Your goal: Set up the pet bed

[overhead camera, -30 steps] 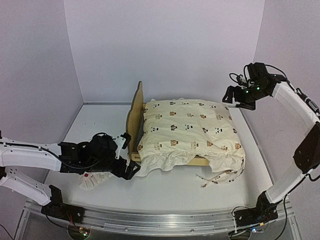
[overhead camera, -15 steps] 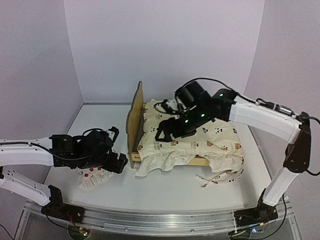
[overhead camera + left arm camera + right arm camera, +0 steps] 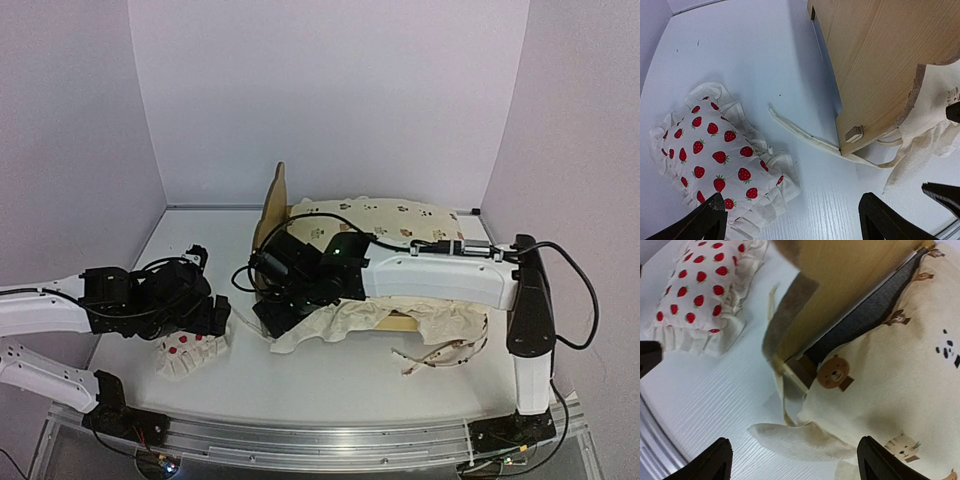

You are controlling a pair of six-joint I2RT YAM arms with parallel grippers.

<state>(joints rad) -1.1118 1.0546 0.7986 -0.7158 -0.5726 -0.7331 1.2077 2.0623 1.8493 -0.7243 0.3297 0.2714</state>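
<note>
The pet bed shows its plywood headboard (image 3: 268, 205) (image 3: 880, 60) (image 3: 840, 275) and a strip of dark grey base (image 3: 860, 322). A cream animal-print quilt (image 3: 400, 215) (image 3: 900, 370) lies over it, one corner (image 3: 805, 440) hanging onto the table. My right gripper (image 3: 263, 297) (image 3: 795, 455) hangs open over that corner at the bed's near-left end. My left gripper (image 3: 212, 295) (image 3: 792, 215) is open above bare table, between the strawberry-print pillow (image 3: 190, 352) (image 3: 710, 155) (image 3: 695, 295) and the headboard's foot. Neither holds anything.
A cream tie strap (image 3: 800, 132) trails on the table from the headboard's corner. More loose quilt ties (image 3: 440, 357) lie in front of the bed's right end. White walls close in the table (image 3: 330, 385) on three sides.
The right arm swung from the far right across the bed down to its near-left corner. The left gripper drew back left, away from the bed, above the pillow.
</note>
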